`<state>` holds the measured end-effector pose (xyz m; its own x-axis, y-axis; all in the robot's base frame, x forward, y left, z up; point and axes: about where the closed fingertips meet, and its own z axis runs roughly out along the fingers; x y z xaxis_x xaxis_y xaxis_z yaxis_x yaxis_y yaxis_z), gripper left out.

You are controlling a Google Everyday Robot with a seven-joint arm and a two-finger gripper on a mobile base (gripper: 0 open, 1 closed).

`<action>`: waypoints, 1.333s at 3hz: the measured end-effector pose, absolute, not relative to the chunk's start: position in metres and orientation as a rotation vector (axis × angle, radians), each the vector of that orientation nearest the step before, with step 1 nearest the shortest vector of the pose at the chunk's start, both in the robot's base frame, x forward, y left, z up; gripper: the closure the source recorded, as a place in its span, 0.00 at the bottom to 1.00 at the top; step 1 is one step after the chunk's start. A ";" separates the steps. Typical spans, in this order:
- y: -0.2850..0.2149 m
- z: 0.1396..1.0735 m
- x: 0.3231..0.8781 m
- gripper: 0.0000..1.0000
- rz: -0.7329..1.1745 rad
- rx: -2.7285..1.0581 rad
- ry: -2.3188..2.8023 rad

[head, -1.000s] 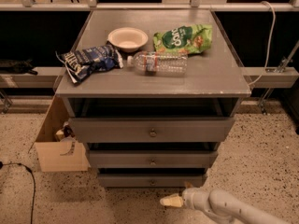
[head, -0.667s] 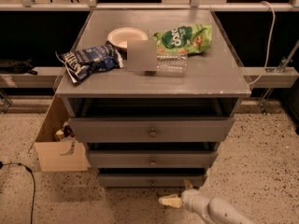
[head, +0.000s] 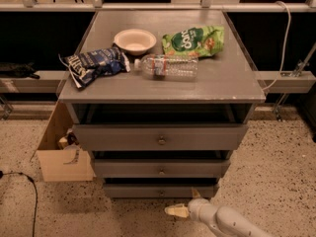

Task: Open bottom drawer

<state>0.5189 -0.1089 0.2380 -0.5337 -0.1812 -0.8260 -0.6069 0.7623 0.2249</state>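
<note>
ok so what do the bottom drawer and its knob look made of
The bottom drawer is probably painted wood: matte grey, with no shine on its flat front. Its knob looks like metal: small, round, faintly glinting. The gripper sits low near the floor, just in front of the drawer.

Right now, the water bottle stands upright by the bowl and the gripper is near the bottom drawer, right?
No. The camera view shows the water bottle lying on its side by the bowl; the gripper is near the bottom drawer.

The bottom drawer (head: 133, 190) is matt painted wood with a metal knob (head: 161, 193). The smooth, pale pincer (head: 179, 209) sits at six o'clock.
</note>
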 end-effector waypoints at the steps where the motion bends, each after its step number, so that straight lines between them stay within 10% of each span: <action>1: -0.101 0.234 0.538 0.00 0.585 -0.653 2.098; 4: -0.093 0.210 0.577 0.00 0.349 -0.848 2.056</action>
